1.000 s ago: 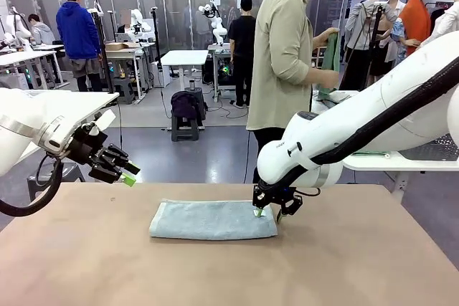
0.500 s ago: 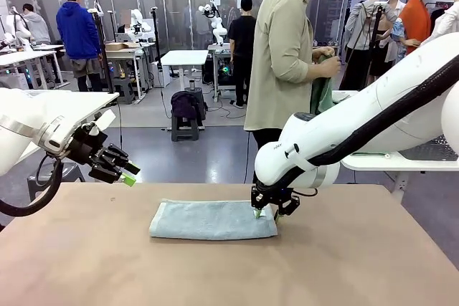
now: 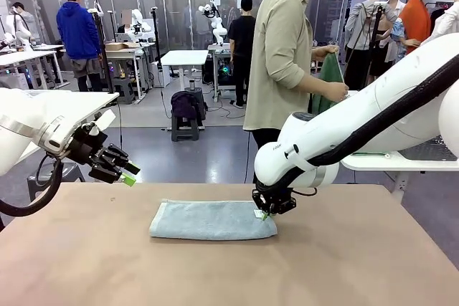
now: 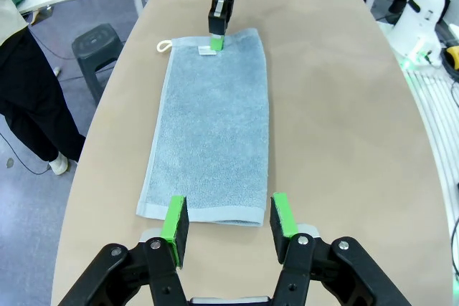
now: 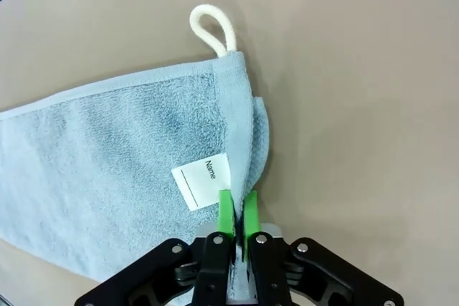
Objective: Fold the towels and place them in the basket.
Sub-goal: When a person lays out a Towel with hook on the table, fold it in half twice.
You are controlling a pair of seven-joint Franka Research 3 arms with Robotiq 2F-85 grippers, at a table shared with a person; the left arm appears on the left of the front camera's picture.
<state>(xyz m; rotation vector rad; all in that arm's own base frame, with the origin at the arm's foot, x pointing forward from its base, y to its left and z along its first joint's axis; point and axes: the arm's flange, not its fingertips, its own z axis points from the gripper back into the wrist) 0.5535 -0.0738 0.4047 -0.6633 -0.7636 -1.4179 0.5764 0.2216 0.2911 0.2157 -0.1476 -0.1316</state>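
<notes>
A pale grey-blue towel [image 3: 211,220] lies folded in a long strip across the middle of the table, also seen lengthwise in the left wrist view [image 4: 211,120]. My right gripper [image 3: 266,212] is shut on its right end edge; in the right wrist view the green pads [image 5: 226,214] pinch the towel's hem [image 5: 240,141] beside a white name label [image 5: 203,180] and a white loop [image 5: 213,28]. My left gripper [image 3: 128,173] hovers open above the table's left edge, its fingers [image 4: 174,223] pointing at the towel's near end without touching it. The basket is partly in view behind my right arm.
A person in a beige shirt [image 3: 283,48] stands at the table's far side holding a dark green towel [image 3: 330,80]. A white side table [image 3: 391,159] stands behind my right arm. Bare tabletop [image 3: 229,270] lies in front of the towel.
My right gripper has closed on the towel's right edge and shifted slightly left. The person has moved the dark green towel. My left arm has not moved.
</notes>
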